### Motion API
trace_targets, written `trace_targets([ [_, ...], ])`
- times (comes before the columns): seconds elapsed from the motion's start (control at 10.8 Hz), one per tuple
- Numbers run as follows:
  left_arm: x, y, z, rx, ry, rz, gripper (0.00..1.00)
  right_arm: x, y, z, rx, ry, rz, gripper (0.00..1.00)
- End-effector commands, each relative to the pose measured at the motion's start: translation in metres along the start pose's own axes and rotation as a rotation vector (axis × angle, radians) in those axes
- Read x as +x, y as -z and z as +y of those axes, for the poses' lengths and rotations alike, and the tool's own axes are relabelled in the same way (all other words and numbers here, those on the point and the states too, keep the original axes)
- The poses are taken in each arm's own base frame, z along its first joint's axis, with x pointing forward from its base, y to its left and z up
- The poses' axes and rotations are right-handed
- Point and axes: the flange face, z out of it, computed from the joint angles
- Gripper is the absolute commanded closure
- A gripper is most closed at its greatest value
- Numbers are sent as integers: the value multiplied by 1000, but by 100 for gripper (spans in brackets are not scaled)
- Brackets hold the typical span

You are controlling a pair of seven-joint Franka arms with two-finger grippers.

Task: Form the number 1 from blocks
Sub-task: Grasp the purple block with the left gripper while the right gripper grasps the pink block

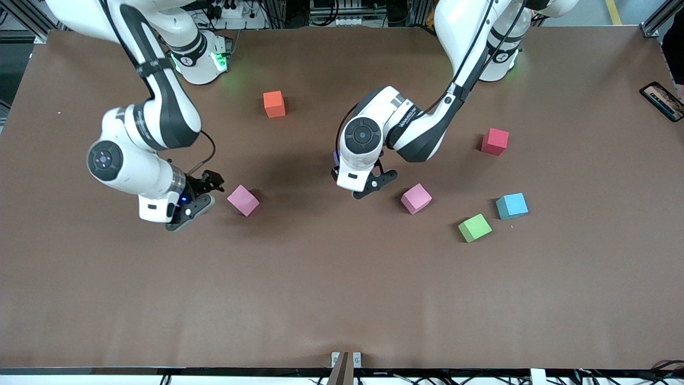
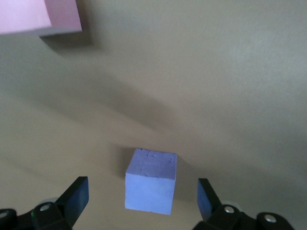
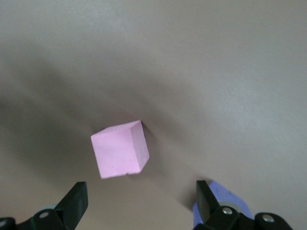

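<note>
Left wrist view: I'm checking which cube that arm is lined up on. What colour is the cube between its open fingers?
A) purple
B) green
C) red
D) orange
A: a purple cube sits on the table between the left gripper's open fingers, untouched.

The front camera looks down from high across the counter (image 1: pixel 342 299), facing both arm bases. Each wrist camera looks down past its own gripper from close up: the left gripper (image 2: pixel 143 201) frames a purple block (image 2: pixel 150 180); the right gripper (image 3: pixel 139 203) frames a pink block (image 3: pixel 120 150), shared with the front view.
</note>
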Motion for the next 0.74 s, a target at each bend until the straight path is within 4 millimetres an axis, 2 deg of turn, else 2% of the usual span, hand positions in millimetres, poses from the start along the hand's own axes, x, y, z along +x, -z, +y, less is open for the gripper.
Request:
trace_targets([
  [0.0,-14,-26,14,-31,71,-1,0,-8,-33,3,75,-8,21,0],
  [0.09,-16,-31,15,-26,77,-6,0,-9,-50,0,108,-29,9,0],
  [0.19,-28,-41,14,-6,60,-7,0,-10,-61,-1,119,-35,-4,0],
  [0.37,-39,-59,10,25,38,-10,0,-13,-66,-4,123,-28,-15,0],
  [0.65,-39,-71,11,21,62,-40,0,-11,-68,-7,122,-2,-14,0],
])
